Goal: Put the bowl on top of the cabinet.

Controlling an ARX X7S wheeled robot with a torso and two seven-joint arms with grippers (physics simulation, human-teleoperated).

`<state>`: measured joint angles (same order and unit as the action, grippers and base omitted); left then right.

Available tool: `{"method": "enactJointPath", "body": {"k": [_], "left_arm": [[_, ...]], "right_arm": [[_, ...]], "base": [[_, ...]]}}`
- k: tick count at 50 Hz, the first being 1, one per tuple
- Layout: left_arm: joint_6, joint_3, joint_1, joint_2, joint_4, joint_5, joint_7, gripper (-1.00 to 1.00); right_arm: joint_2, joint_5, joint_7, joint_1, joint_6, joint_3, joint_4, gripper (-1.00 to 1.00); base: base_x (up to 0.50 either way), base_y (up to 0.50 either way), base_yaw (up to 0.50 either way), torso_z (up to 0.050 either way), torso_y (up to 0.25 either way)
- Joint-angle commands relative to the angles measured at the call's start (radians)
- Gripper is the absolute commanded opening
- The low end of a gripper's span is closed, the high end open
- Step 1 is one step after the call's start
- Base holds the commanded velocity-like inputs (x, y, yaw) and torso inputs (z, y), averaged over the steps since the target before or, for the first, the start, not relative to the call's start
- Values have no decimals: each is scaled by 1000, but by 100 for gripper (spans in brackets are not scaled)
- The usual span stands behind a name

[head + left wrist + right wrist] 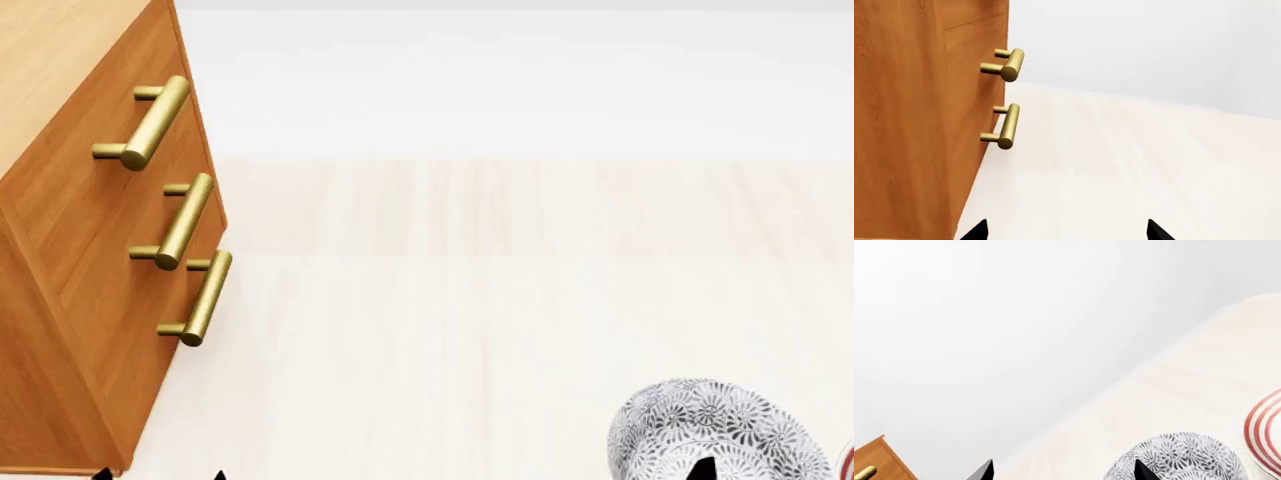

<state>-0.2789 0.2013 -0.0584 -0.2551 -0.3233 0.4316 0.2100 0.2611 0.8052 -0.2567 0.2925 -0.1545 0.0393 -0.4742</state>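
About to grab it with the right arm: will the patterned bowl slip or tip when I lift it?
The bowl looks rigid and glazed, so its smooth curved wall may slip in a pinch. It seems to sit upright, so a push would more likely slide it than roll it. It looks ceramic; treat it as fragile.

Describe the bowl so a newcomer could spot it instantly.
Start at the tall orange-brown wooden cabinet with brass bar handles at the head view's left. Across the pale wooden surface, lower right, sits the deep round bowl. Its dense grey-black floral pattern distinguishes it from the neighbouring red-ringed white plate.

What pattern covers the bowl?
A dense grey-black floral print on white covers the bowl; the head view shows it best.
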Motion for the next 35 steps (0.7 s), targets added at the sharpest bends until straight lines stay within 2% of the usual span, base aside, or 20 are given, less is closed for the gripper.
{"method": "enactJointPath", "body": {"k": [1, 13, 18, 35], "left_arm": [[63, -37, -37, 9, -21, 24, 4, 100], [58, -44, -61, 4, -63, 39, 28, 100], [58, -45, -59, 3, -58, 48, 28, 100], [62, -47, -56, 0, -48, 62, 34, 100]], "right_arm": [[-31, 32, -12, 9, -56, 46, 16, 100], [-52, 83, -42, 18, -82, 75, 22, 100], [-101, 105, -100, 40, -117, 108, 19, 100], [-109, 150, -98, 51, -135, 103, 31, 100]], "base": [[0, 0, 0, 0, 0], [0, 0, 0, 0, 0], [0, 0, 0, 0, 0], [0, 0, 0, 0, 0]]}}
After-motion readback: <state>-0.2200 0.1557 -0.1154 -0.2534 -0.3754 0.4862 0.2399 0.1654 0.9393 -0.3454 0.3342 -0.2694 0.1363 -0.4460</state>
